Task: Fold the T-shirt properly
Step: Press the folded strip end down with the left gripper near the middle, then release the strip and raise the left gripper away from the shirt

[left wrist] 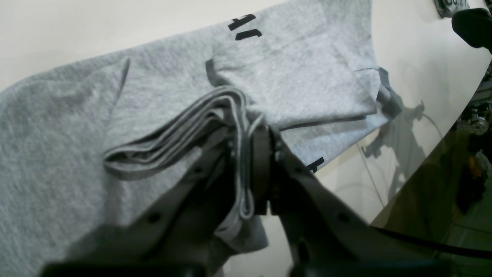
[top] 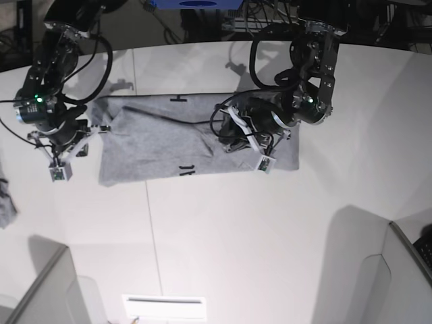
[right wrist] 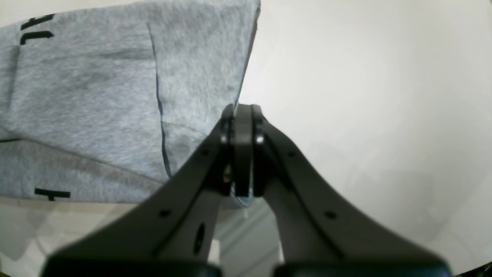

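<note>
The heather-grey T-shirt (top: 155,142) lies spread across the white table, with black lettering showing at its far and near edges. My left gripper (left wrist: 256,132) is shut on a bunch of folded ribbed layers of the T-shirt (left wrist: 300,77); in the base view it (top: 226,135) sits over the shirt's right half. My right gripper (right wrist: 242,111) is shut and empty above the table, beside the shirt's left end in the base view (top: 100,128). A flap lies folded over near the left gripper.
A small grey cloth scrap (top: 5,202) lies at the table's left edge. Grey partitions stand at the front left (top: 54,283) and front right (top: 405,270). A white slotted plate (top: 164,307) sits at the front. Cables and equipment crowd the back edge.
</note>
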Tool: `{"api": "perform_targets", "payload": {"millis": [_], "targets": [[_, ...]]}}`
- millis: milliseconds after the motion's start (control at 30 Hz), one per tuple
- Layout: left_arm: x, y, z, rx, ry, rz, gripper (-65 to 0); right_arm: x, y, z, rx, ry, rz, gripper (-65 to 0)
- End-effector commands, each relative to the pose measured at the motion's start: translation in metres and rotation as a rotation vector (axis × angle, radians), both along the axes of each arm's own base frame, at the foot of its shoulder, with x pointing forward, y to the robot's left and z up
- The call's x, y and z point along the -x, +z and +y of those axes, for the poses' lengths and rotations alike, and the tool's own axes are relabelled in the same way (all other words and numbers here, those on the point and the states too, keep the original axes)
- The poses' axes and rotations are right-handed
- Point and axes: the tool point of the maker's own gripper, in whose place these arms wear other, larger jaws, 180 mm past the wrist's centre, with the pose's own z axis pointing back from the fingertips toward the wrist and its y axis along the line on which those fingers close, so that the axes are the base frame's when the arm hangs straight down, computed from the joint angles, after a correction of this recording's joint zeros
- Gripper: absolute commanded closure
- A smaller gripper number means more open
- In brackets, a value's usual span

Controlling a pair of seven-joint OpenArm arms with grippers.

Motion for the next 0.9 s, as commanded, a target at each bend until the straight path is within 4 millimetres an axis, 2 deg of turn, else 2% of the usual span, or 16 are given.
{"api": "perform_targets", "payload": {"millis": [0, 633, 700, 867], "targets": [[-0.008, 0.012, -0.003, 0.028, 0.001, -0.039, 0.0, -0.007, 0.01, -0.003, 0.012, 0.003, -0.039, 0.0], [-0.008, 0.013, -0.007, 0.03, -0.007, -0.041, 0.0, -0.005, 0.01, -0.004, 0.016, -0.001, -0.01, 0.0], [-0.008, 0.007, -0.007, 0.032, -0.005, -0.024, -9.9, -0.005, 0.01, -0.004, 0.016, -0.001, -0.01, 0.0], [-0.002, -0.016, -0.008, 0.035, 0.005, 0.054, -29.6, -0.005, 0.01, -0.004, 0.016, -0.001, -0.01, 0.0]]}}
